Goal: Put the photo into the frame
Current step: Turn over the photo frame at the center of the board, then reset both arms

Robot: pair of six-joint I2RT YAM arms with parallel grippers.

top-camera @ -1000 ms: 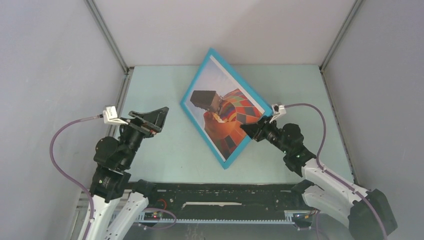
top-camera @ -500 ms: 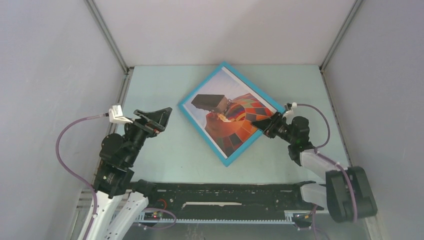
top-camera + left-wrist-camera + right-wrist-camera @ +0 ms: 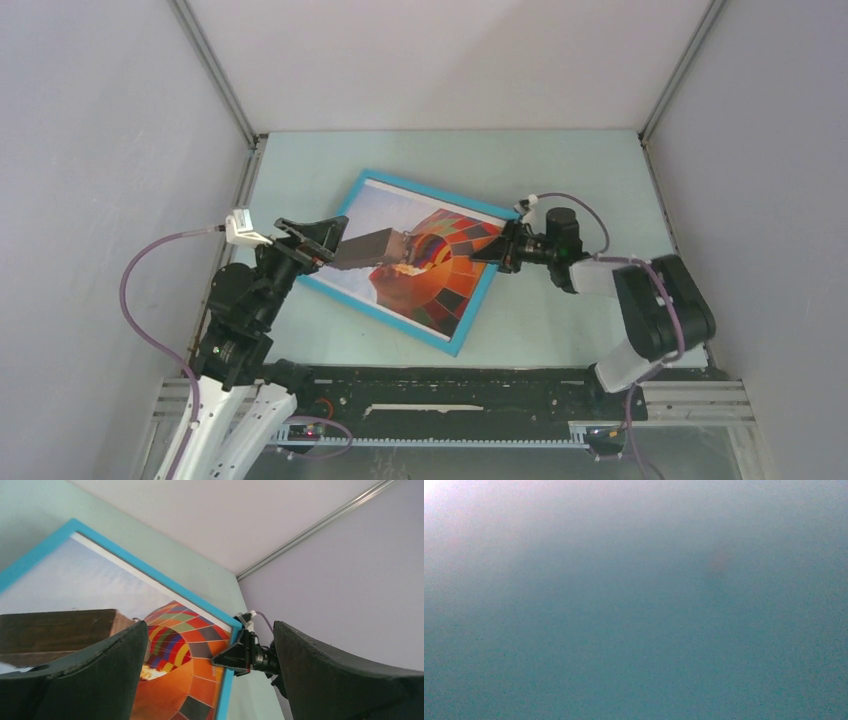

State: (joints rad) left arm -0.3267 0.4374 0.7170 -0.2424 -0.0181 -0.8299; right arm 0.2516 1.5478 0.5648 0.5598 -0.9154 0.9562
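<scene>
Pale grn tabletop (image 3: 330,160), white bk wall (image 3: 450,60), grey side walls (image 3: 90,150) L/R, metal corner strips (image 3: 215,75), even light

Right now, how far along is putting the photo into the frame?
Looks done: the photo shows inside the frame, blue front facing up. In hand: the right gripper has its jaws closed on the frame's right edge; the left gripper hovers open at the left edge. Left: probably lay the frame flat and let go.

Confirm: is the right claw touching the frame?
Touching. Top external view shows the right claw clamped on the frame at its right edge; left wrist view agrees.
</scene>
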